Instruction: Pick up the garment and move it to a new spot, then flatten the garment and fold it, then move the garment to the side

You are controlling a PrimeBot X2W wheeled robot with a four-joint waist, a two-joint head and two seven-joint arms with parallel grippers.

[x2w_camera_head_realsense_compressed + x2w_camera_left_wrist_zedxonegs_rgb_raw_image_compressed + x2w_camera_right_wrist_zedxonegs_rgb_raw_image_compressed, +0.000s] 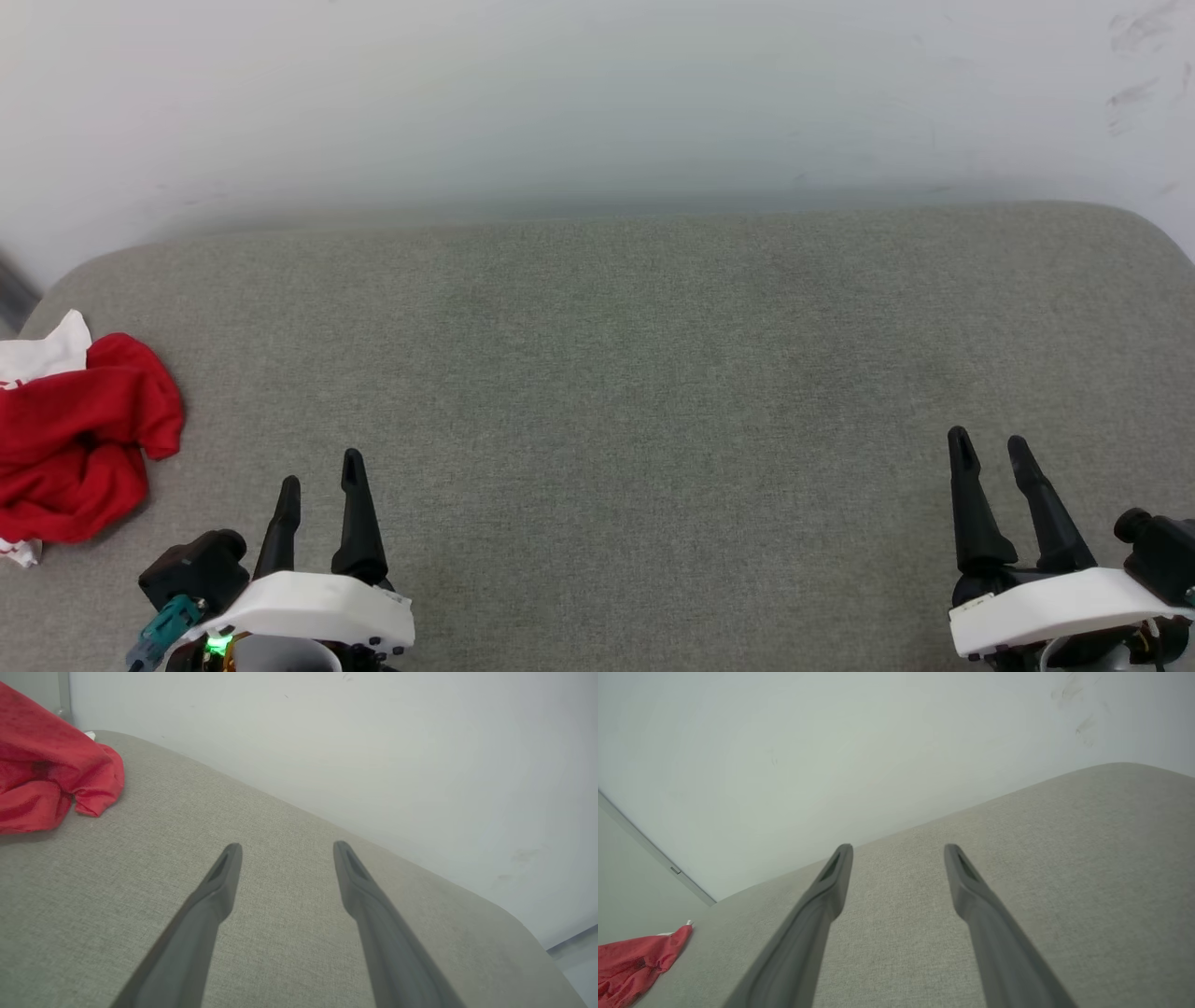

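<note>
- Red fabric, bunched up: the garment [79,439] lies in a crumpled heap at the left end of the bench [607,355], and the head view's left edge cuts part of it off.
- White bits poke out at the heap's top and bottom corners. The rest you see is plain red folds.
- The bench is grey woven upholstery with rounded corners, set against a pale wall [597,93] that carries a few scuff marks at the upper right.
- Your left claw [320,471] is released, with both dark fingers spread and nothing between them. It is raised well above the bench at the near left, tips pointing away from you.
- The garment is just to the left of that claw, apart from it with no contact.
- Left wrist view: the left claw [287,845] is wide apart over bare grey cloth, and the garment [46,774] sits in the upper left corner.
- Your right claw [988,439] is released too and holds nothing, at the near right of the bench and well apart from the garment.
- Right wrist view: the right claw [898,847] gapes over the bench, and a strip of the garment [630,963] shows at the bottom left corner.
</note>
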